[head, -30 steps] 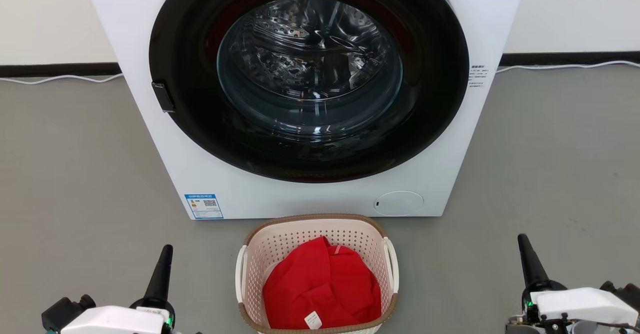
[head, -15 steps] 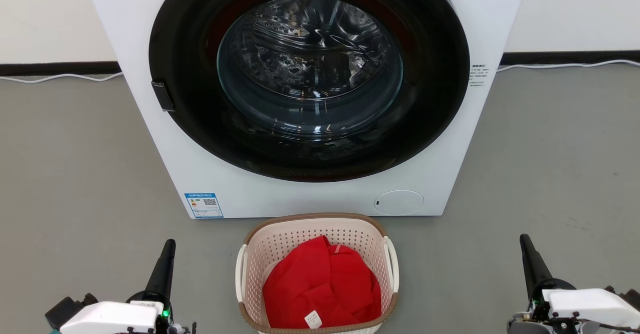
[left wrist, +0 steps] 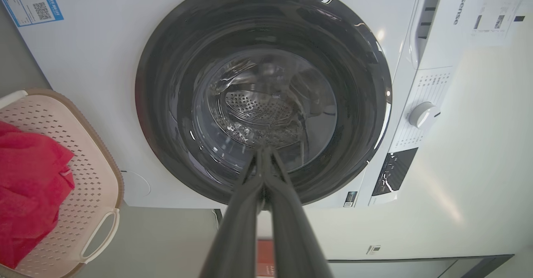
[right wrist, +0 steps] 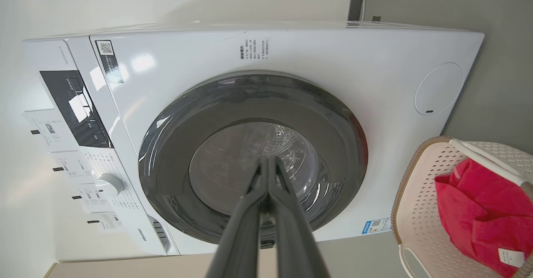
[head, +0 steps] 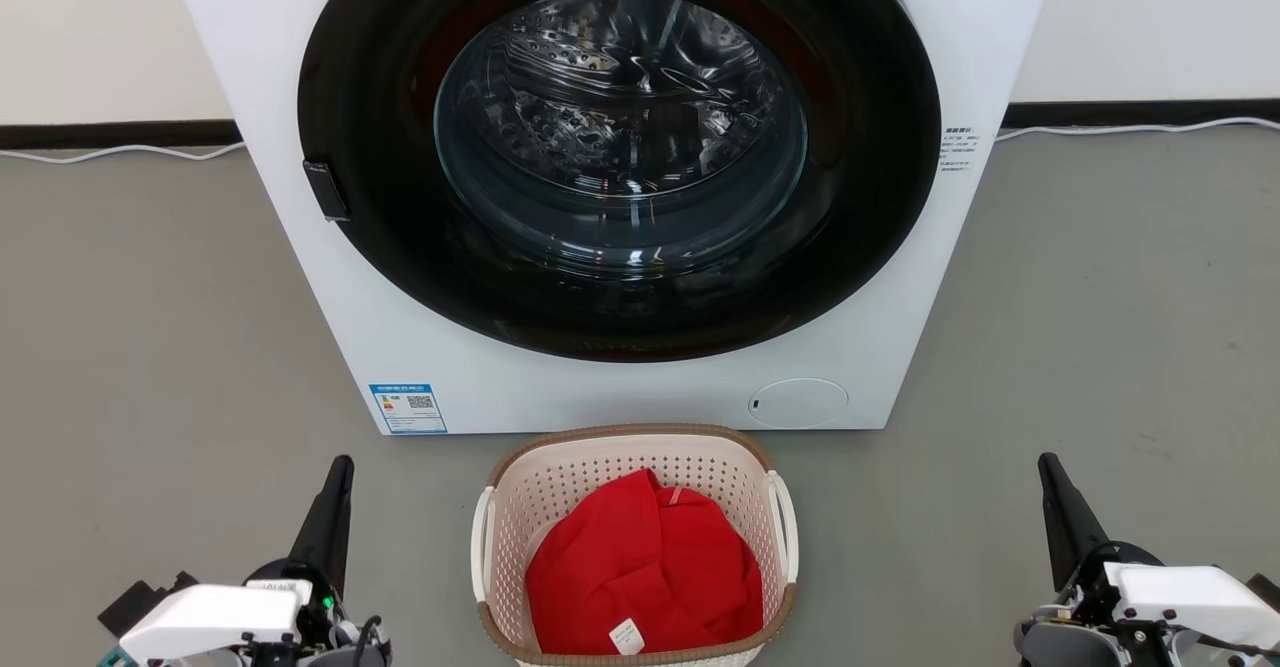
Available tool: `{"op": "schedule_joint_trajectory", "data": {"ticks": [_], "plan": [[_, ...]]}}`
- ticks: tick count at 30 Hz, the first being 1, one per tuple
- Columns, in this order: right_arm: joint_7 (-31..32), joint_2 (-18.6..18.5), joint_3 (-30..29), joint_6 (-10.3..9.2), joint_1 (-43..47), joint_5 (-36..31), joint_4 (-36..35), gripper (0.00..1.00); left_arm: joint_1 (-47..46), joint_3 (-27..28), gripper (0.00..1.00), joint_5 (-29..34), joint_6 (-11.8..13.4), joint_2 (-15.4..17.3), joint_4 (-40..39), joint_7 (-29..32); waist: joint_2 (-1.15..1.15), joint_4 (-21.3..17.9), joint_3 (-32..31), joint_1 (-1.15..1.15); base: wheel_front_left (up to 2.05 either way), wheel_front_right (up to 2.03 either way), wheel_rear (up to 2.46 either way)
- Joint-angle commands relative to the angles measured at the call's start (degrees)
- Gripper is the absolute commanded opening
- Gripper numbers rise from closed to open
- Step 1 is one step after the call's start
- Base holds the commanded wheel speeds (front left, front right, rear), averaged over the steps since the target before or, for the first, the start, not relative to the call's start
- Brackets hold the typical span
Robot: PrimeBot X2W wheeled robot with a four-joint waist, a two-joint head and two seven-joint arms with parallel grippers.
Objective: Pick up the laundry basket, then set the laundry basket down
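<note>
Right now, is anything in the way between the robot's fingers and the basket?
No, nothing visible. The laundry basket sits between the left fingers and the right fingers, both shut, with just grey floor between it and each.

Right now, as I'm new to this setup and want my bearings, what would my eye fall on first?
The white washing machine with its big round dark door dominates the upper middle of the head view. On the grey floor just before it sits the laundry basket, holding a bright red cloth. The left pincer and right pincer, both shut, flank the basket without touching it.
</note>
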Motion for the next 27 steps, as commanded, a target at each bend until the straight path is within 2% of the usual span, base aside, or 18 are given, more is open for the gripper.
{"op": "schedule_joint_trajectory", "data": {"ticks": [1,27], "plan": [[1.1,-0.4,1.0,0.41,-3.3,2.2,-1.7,0.00,-3.3,2.1,0.00,-1.7,-0.1,0.1,-1.2,0.5,0.00,0.0,0.0,0.00,0.00,0.00,0.00],[1.1,-0.4,0.9,0.41,-3.3,2.3,-1.7,0.00,-3.4,2.3,0.00,-1.7,-0.1,0.0,-1.1,0.7,0.00,0.0,0.0,0.00,0.00,0.00,0.00]]}}
